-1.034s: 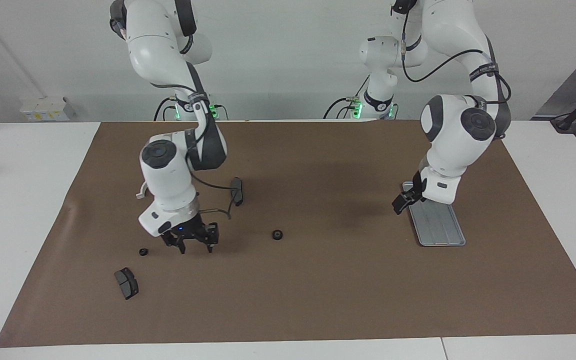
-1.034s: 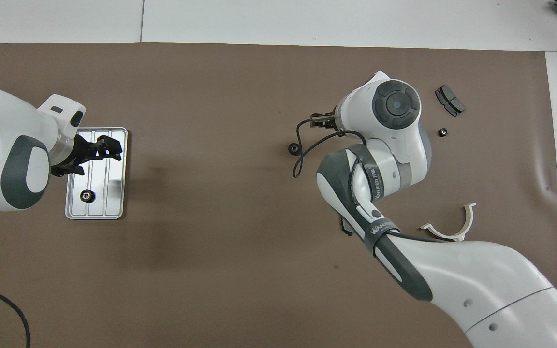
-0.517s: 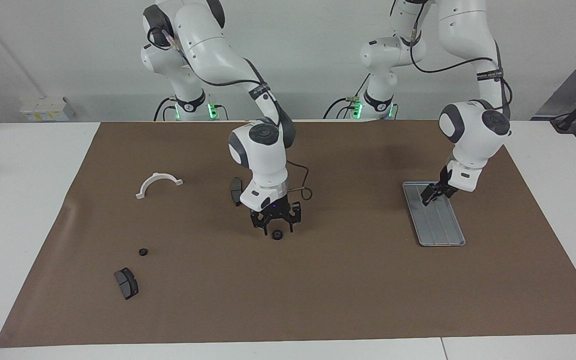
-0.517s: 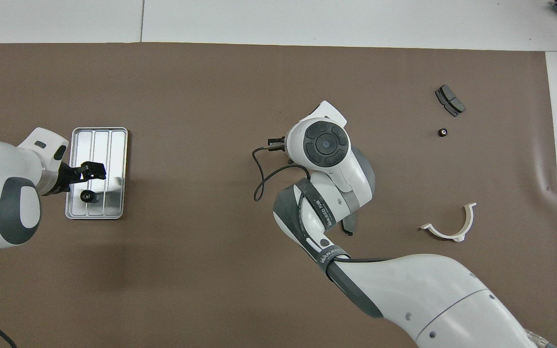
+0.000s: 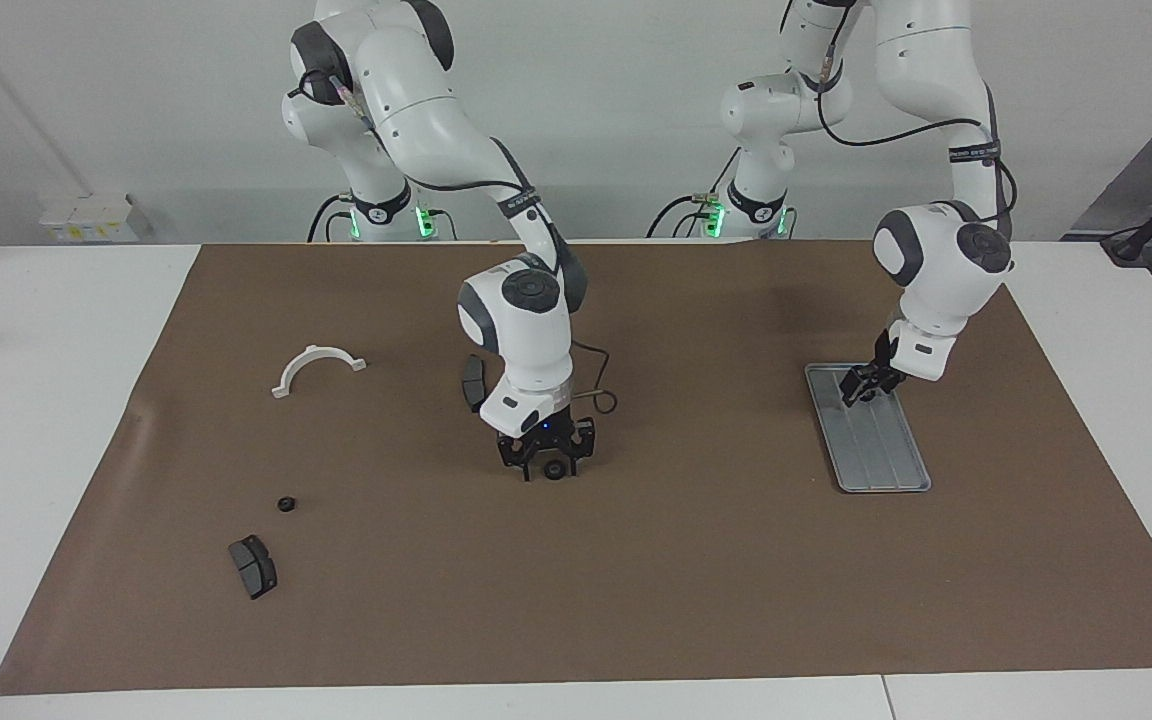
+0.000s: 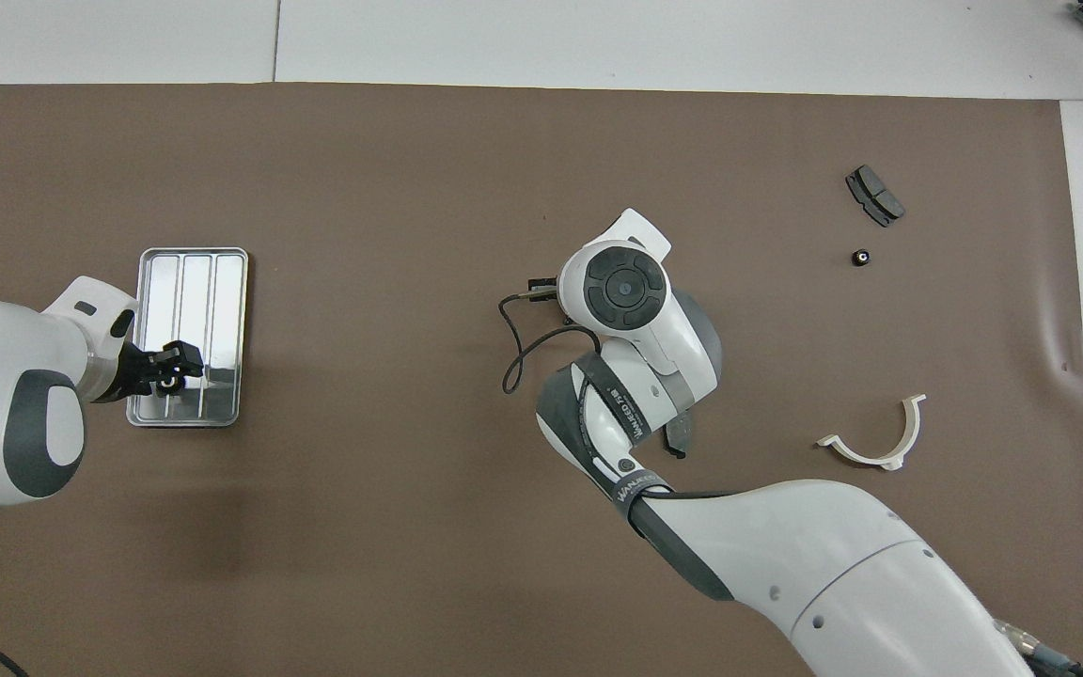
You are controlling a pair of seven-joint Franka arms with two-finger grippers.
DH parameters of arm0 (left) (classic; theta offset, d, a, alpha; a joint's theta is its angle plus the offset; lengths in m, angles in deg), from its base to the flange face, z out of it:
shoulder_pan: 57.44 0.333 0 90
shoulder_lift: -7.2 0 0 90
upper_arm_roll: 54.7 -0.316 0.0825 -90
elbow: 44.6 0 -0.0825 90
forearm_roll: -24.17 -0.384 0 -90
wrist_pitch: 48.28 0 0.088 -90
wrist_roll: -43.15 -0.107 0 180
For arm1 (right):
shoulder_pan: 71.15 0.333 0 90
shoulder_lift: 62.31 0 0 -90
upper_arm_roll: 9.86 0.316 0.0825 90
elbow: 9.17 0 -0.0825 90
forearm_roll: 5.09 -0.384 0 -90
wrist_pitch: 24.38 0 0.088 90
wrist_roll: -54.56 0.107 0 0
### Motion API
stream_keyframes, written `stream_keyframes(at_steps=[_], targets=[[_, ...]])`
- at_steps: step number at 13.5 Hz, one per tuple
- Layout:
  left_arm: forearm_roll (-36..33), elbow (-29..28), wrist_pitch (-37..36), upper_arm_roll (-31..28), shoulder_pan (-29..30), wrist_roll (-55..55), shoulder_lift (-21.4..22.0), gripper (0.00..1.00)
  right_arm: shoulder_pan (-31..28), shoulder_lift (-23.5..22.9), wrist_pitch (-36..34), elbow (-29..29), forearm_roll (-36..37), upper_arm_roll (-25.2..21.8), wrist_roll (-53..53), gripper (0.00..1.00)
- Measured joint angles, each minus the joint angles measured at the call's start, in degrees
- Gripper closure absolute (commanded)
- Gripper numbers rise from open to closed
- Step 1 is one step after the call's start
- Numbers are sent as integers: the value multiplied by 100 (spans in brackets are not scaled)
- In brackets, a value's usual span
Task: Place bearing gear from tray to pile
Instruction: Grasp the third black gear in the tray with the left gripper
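Observation:
The silver tray lies toward the left arm's end of the table. My left gripper is low over the tray's end nearer the robots. In the overhead view this gripper covers most of a small black gear in the tray. My right gripper is open and down at mid-table, with its fingers on either side of a black gear. One more black gear lies alone toward the right arm's end, also in the overhead view.
A dark brake pad lies beside the lone gear. A second pad lies just nearer the robots than the right gripper. A white half-ring sits toward the right arm's end. The brown mat covers the table.
My right gripper moved a short way to the mid-table gear and lowered around it. My left gripper moved along the tray toward the robots, onto the gear there.

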Motion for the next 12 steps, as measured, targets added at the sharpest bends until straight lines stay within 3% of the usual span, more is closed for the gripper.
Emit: stream_keyframes(at_steps=[2, 4, 9, 12], targets=[[0, -94, 0, 0, 3, 0, 43, 54, 0, 19, 6, -22, 3, -12, 15, 72], [0, -143, 1, -3, 6, 0, 76, 96, 5, 58, 6, -28, 3, -5, 32, 82], [0, -70, -6, 8, 10, -181, 124, 100, -69, 56, 8, -37, 4, -77, 38, 86], [0, 375, -324, 65, -5, -320, 135, 100, -536, 161, -93, -28, 15, -132, -411, 86]])
